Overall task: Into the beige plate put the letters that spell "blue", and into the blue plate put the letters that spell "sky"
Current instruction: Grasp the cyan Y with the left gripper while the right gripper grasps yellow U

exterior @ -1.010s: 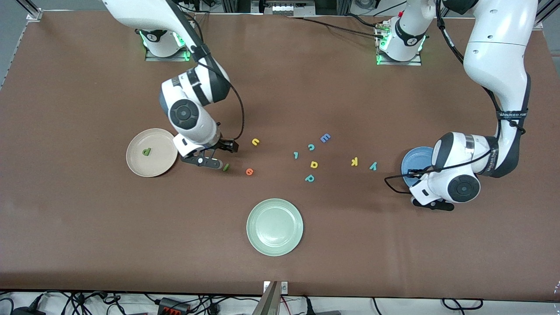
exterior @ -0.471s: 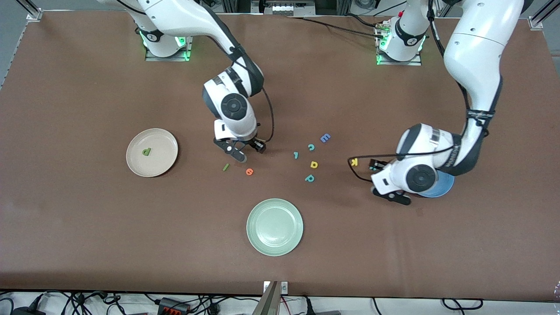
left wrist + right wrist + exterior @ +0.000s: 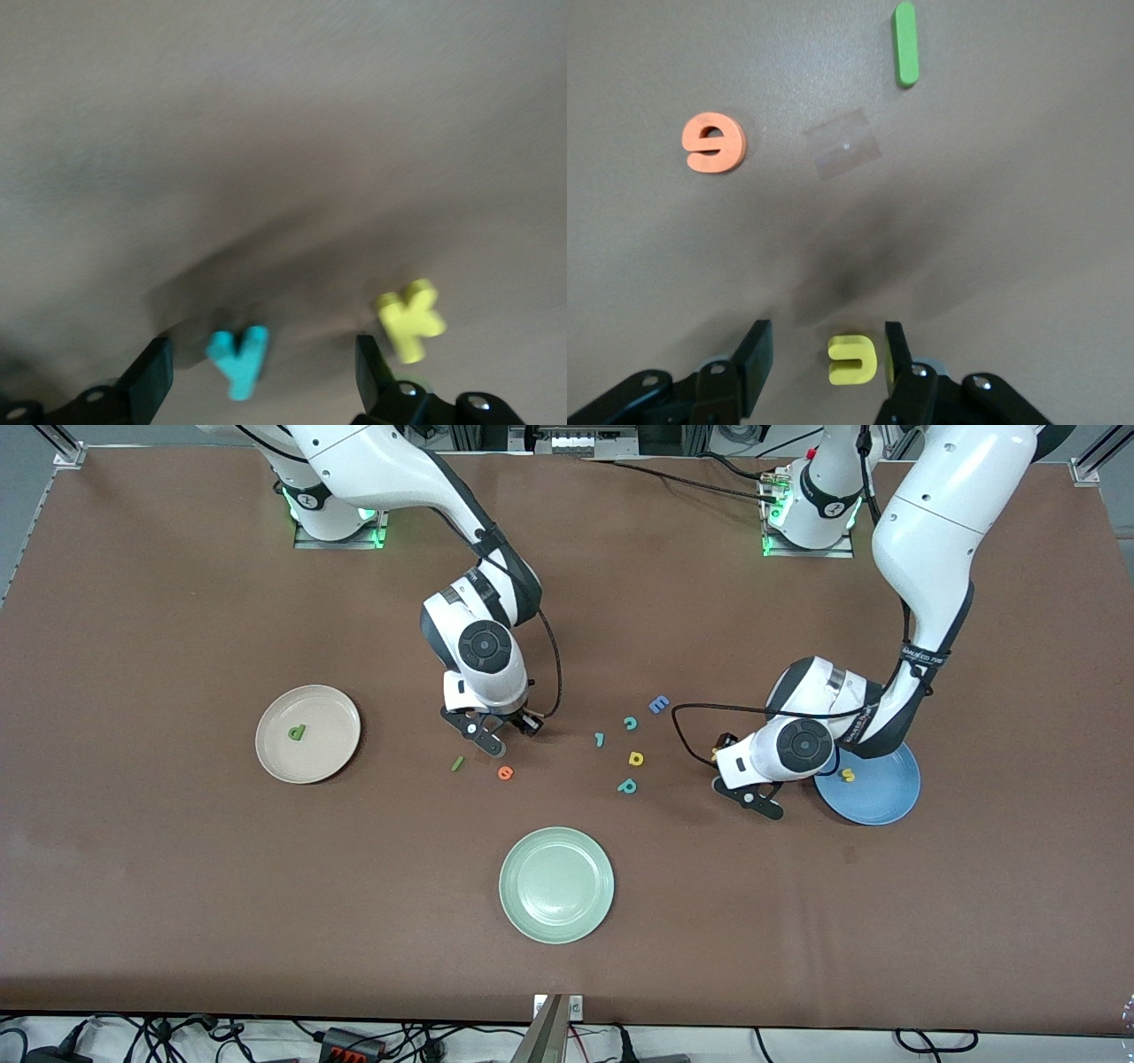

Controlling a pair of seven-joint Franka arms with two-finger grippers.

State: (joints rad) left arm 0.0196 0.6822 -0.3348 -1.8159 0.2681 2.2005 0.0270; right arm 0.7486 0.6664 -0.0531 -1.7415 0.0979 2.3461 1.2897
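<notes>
The beige plate (image 3: 307, 733) holds the green b (image 3: 296, 732); the blue plate (image 3: 873, 787) holds the yellow s (image 3: 848, 775). The right gripper (image 3: 824, 359) straddles the yellow u (image 3: 852, 359), fingers apart. The left gripper (image 3: 257, 376) brackets the teal y (image 3: 238, 361), wide, with the yellow k (image 3: 409, 320) beside it.

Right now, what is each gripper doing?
Left gripper: open around the teal y, holding nothing.
Right gripper: open around the yellow u, holding nothing.

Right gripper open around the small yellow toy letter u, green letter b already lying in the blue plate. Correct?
Not quite. The green letter b lies in the round beige plate, not the blue one, as the front view shows. The right gripper does stand open around the small yellow letter u.
</notes>
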